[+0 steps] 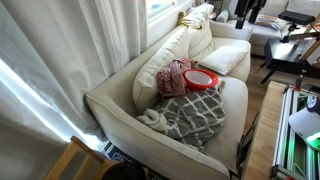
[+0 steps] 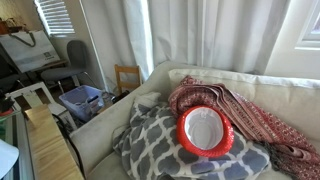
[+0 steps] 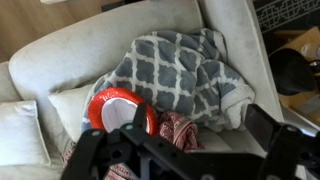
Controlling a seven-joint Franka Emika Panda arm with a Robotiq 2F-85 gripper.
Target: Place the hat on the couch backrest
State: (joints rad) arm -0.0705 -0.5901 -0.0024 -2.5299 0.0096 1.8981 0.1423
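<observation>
The hat [image 2: 205,131] is bright red with a pale inside; the blanket [image 3: 185,70] is grey with white lattice; the couch backrest [image 1: 160,58] is cream.

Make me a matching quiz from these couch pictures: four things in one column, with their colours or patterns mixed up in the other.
Things:
1. hat
2. blanket
3. knitted bundle
4. couch backrest

Looks:
A. plain cream
B. grey with a white lattice pattern
C. bright red rim, pale inside
D. reddish-pink, textured

Pairs: 1-C, 2-B, 3-D, 4-A
</observation>
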